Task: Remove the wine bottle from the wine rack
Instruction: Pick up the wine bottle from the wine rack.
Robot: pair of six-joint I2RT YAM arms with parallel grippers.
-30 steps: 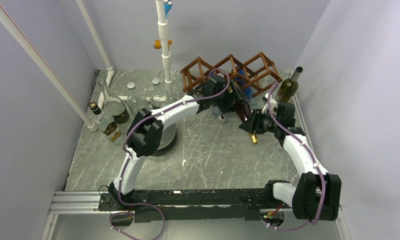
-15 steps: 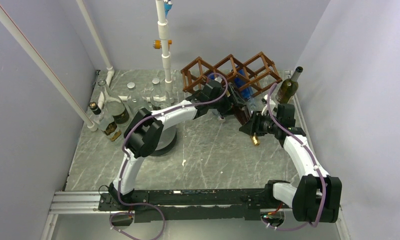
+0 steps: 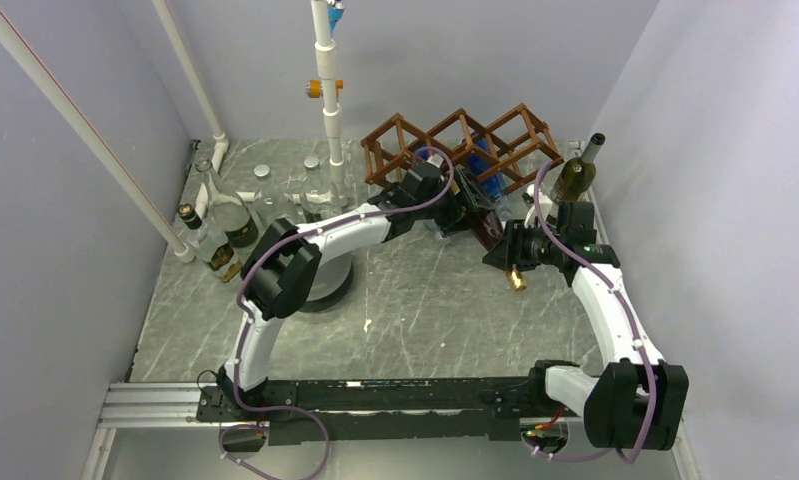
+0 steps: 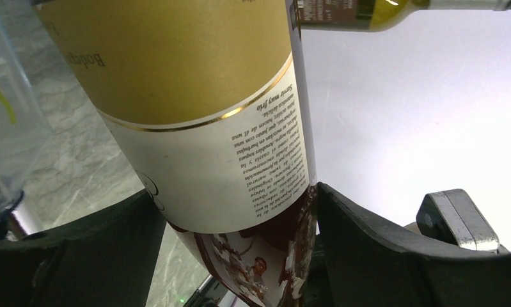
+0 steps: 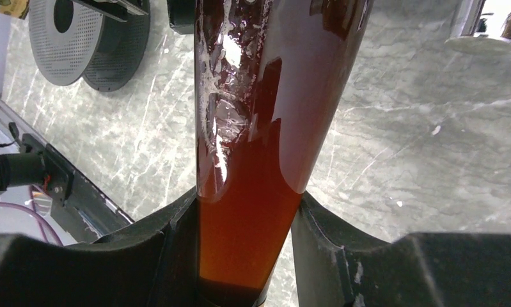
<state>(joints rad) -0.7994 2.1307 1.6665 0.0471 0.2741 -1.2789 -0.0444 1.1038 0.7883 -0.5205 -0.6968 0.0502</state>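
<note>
The brown wooden wine rack stands at the back of the table. A dark wine bottle lies tilted in front of it, its gold cap pointing toward me. My left gripper is shut on the bottle's labelled body; in the left wrist view the gripper holds the bottle's gold and white label. My right gripper is shut on the bottle's neck, which shows amber-red in the right wrist view, where the gripper clamps it. The bottle's base is hidden behind my left gripper.
A green bottle stands at the back right by the wall and also shows in the left wrist view. Several bottles and glasses crowd the back left. A white pipe post rises behind. A black round disc lies under the left arm.
The right gripper and the bottle have shifted slightly to the right; the gold cap has moved right. The left gripper has moved a little away from the rack. Both grips are unchanged.
</note>
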